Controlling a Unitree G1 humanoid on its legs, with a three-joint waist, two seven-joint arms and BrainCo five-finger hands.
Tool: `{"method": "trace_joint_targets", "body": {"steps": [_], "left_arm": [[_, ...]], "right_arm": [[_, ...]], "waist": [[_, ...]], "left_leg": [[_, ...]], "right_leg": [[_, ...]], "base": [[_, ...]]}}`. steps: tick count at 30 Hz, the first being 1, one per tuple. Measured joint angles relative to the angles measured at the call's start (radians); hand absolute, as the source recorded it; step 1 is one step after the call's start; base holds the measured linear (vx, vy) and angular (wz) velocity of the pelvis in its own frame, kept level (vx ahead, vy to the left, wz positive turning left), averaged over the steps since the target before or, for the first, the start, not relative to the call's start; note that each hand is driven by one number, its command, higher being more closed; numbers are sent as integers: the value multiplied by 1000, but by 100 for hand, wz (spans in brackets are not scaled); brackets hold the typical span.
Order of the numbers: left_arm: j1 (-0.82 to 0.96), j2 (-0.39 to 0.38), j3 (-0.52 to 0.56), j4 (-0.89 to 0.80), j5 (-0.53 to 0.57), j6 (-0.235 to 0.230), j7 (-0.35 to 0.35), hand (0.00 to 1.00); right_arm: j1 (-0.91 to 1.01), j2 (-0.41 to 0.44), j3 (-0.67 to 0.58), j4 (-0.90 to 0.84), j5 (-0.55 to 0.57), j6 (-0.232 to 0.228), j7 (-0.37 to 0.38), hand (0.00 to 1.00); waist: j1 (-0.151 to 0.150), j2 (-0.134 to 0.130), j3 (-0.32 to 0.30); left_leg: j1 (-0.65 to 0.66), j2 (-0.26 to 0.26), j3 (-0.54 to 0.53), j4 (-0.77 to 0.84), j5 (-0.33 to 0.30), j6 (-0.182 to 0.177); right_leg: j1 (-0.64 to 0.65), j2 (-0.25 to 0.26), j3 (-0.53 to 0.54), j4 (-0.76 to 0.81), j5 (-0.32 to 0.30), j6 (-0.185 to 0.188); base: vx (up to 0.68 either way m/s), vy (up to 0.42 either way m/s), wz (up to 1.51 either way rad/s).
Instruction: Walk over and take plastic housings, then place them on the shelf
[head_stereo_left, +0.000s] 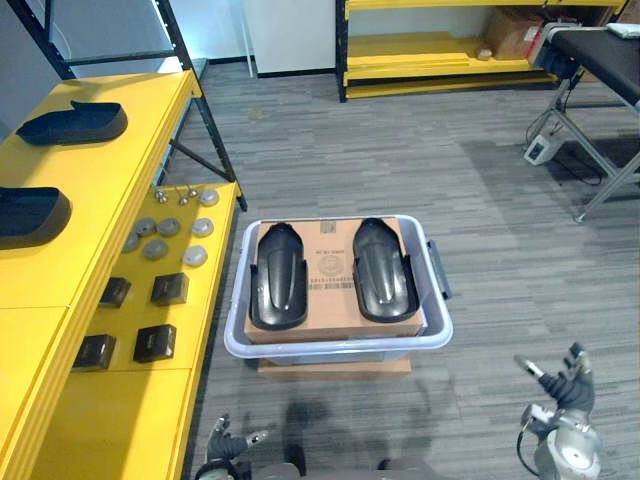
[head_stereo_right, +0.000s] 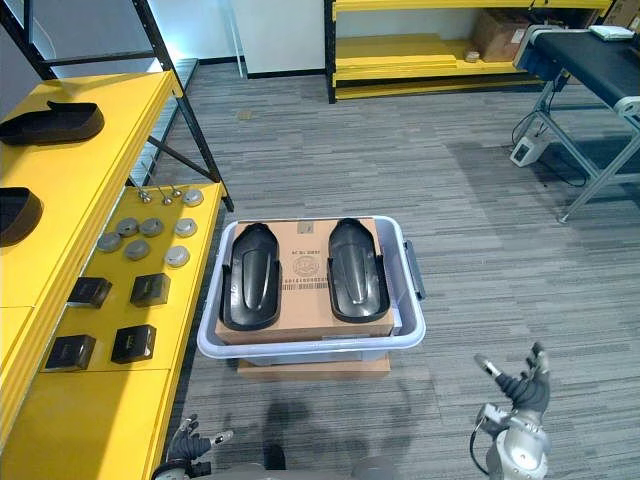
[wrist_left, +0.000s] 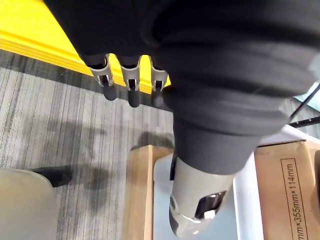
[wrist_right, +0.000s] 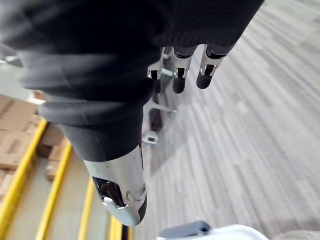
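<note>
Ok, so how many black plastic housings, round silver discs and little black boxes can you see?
black plastic housings: 4
round silver discs: 7
small black boxes: 4
Total: 15

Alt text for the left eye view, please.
Two black plastic housings lie side by side on a cardboard box inside a pale bin on the carpet. A yellow shelf on the left carries two more housings, with metal discs and small black boxes lower down. The left hand and right hand hang low, open and empty.
</note>
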Motion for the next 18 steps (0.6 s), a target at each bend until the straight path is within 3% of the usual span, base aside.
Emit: {"method": "trace_joint_targets", "body": {"steps": [7, 18], "left_arm": [[3, 8, -29, -19, 9, -3, -1, 0], [-29, 7, -84, -49, 6, -28, 23, 0]], "right_arm": [[-152, -53, 142, 93, -108, 2, -4, 0], [-593, -84, 176, 567, -204, 110, -138, 0]], "waist": [[8, 10, 6], [58, 93, 116]], "left_leg": [[-19, -5, -60, -66, 67, 0], [-142, -18, -189, -84, 150, -3]], "right_leg": [[-20, -1, -57, -1, 9, 3], [-95, -11, -187, 29, 13, 3]], "base": [[-70, -14, 26], [-60, -10, 36]]}}
